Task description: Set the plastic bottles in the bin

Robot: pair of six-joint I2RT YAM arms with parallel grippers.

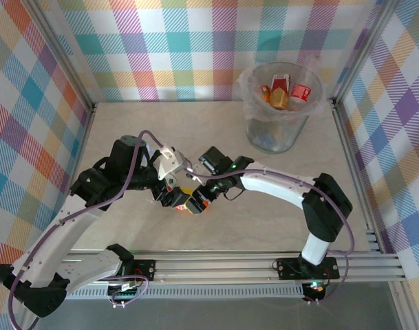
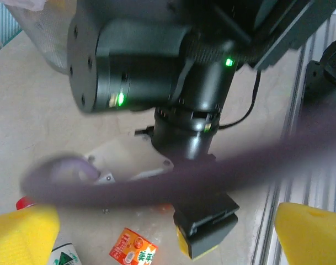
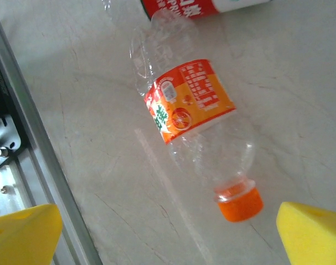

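Note:
A clear plastic bottle (image 3: 192,102) with an orange label and orange cap lies on the table, cap toward my right gripper (image 3: 168,237). That gripper is open above it with nothing between its yellow fingertips (image 3: 24,234). A second bottle with a red label (image 3: 184,6) lies just beyond. In the left wrist view the orange label (image 2: 133,248) and a green-labelled bottle (image 2: 63,256) lie below my left gripper (image 2: 168,243), which is open and empty. The two grippers meet over the bottles (image 1: 186,201) at mid-table. The bin (image 1: 281,103) stands at the back right with several bottles inside.
The right arm's black wrist (image 2: 156,61) and finger (image 2: 206,223) hang close in front of the left wrist camera, with a purple cable (image 2: 156,187) crossing it. An aluminium rail (image 3: 35,143) runs along the table's near edge. Checked walls (image 1: 161,48) enclose the table.

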